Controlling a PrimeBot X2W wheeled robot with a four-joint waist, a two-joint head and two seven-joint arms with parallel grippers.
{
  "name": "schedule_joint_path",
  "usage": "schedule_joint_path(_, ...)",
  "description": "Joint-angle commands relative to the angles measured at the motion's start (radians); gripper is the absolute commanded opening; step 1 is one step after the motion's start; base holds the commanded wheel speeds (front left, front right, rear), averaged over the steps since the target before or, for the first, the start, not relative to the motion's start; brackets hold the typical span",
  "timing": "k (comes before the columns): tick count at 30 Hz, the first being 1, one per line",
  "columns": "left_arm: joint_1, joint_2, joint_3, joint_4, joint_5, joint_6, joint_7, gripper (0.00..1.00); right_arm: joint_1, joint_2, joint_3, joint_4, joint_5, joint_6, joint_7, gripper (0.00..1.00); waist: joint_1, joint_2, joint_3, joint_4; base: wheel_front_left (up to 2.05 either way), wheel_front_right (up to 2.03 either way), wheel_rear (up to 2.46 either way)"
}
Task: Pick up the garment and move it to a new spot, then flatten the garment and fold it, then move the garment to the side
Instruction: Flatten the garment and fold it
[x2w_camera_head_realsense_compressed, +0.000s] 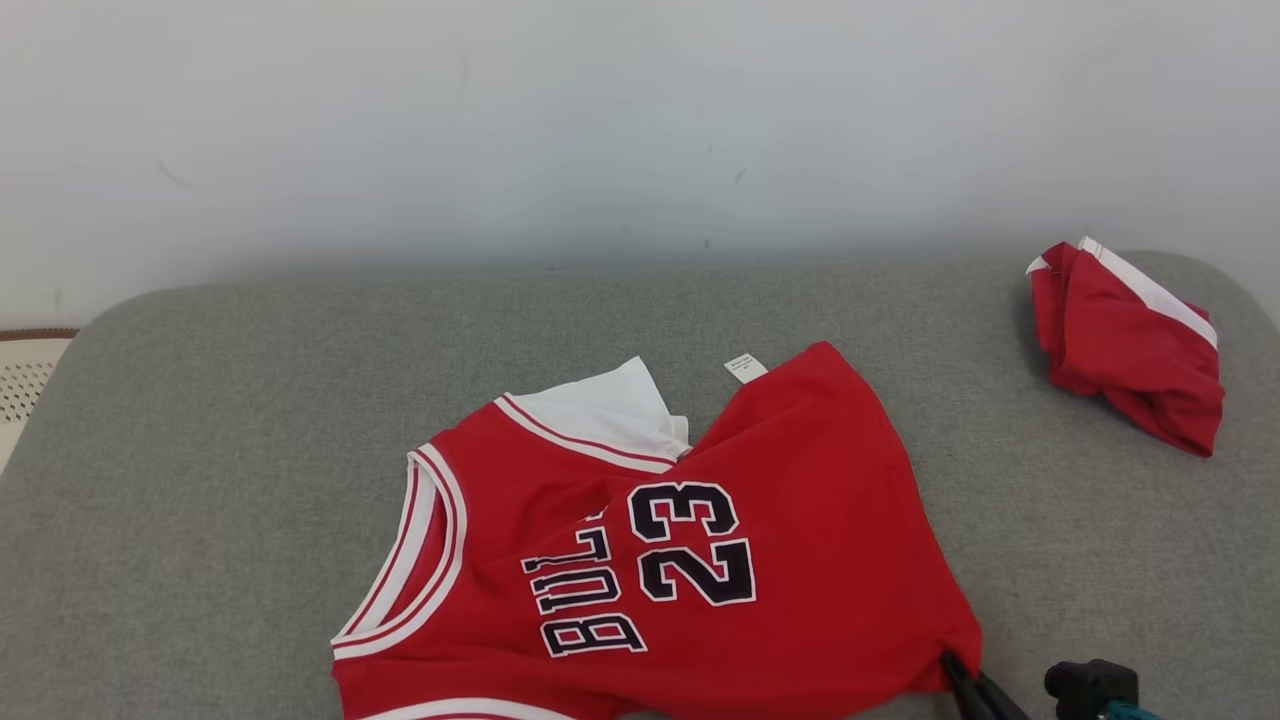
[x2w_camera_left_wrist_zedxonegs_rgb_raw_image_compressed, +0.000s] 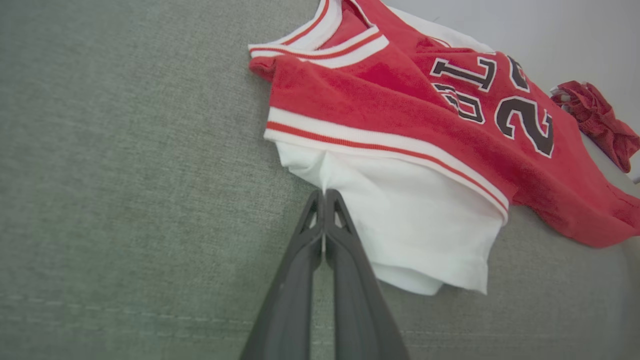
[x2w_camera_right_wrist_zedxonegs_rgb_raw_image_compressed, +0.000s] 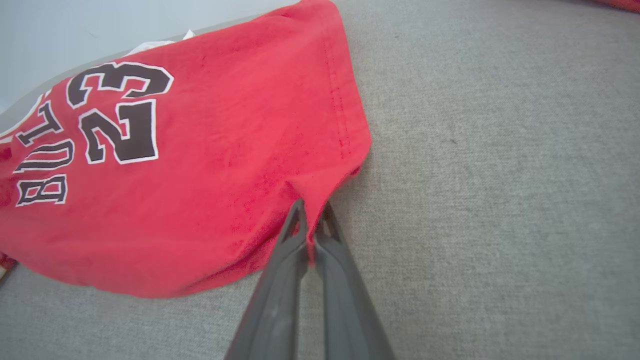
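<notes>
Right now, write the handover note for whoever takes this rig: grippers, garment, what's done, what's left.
Grippers: the left gripper is shut on the white fabric sticking out under the armhole trim of the red jersey. The right gripper is shut on its red hem corner.
Things: the jersey lies rumpled, number up, on the grey cushion. A separate red bundle sits at the far right.
Done: both pinches taken.
Left: lift the jersey, move it to a new spot, flatten, fold, set aside.
</notes>
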Motion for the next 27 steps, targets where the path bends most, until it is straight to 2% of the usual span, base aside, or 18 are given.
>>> schedule_joint_path(1, 0.022, 0.008, 0.016, -0.034, 0.009, 0.000, -0.003, 0.00, 0.011, -0.016, 0.008, -0.022, 0.017, 0.000, -0.008, 0.00, 0.0000, 0.0000, -0.005, -0.002, 0.00, 0.00, 0.00)
schedule_joint_path(12, 0.006, 0.049, 0.021, -0.257, 0.022, 0.000, -0.003, 0.00, -0.004, -0.073, 0.062, -0.229, 0.209, 0.000, 0.046, 0.00, 0.0000, 0.0000, -0.013, -0.007, 0.00, 0.00, 0.00)
schedule_joint_path(16, -0.064, 0.107, 0.000, -0.289, 0.036, 0.000, -0.003, 0.00, -0.064, -0.106, 0.085, -0.301, 0.261, 0.000, 0.079, 0.00, 0.0000, 0.0000, 0.002, -0.015, 0.00, 0.00, 0.00)
schedule_joint_path(20, -0.186, 0.181, -0.038, -0.282, 0.037, 0.000, 0.005, 0.00, -0.174, -0.124, 0.102, -0.318, 0.265, 0.000, 0.101, 0.00, 0.0000, 0.0000, 0.034, -0.022, 0.00, 0.00, 0.00)
schedule_joint_path(27, -0.477, 0.300, -0.116, -0.233, 0.004, 0.000, 0.054, 0.00, -0.456, -0.086, 0.130, -0.242, 0.296, 0.000, 0.143, 0.00, 0.0000, 0.0000, 0.158, -0.036, 0.00, 0.00, 0.00)
